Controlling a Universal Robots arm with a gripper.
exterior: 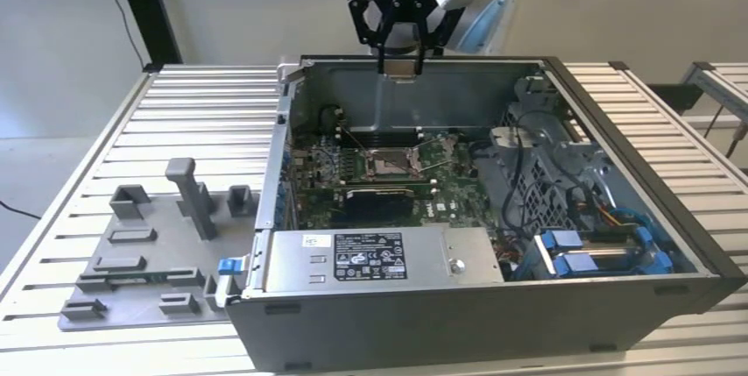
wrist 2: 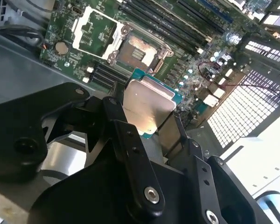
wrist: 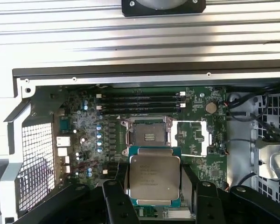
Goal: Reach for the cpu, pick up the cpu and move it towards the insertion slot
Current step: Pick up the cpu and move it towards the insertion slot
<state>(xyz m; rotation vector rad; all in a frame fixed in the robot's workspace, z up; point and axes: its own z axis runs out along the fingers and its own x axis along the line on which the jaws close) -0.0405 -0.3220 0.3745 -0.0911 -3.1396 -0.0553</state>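
My gripper [exterior: 398, 67] is pinching the cpu [wrist: 154, 177] over the inside of the open case. In both wrist views its silver top shows, with the slot [wrist: 148, 137] open on the board below.

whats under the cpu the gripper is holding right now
The gripper holds the cpu above the open computer case. In both wrist views, green motherboard lies below it, the insertion slot just beyond its edge. The board directly beneath the chip is covered.
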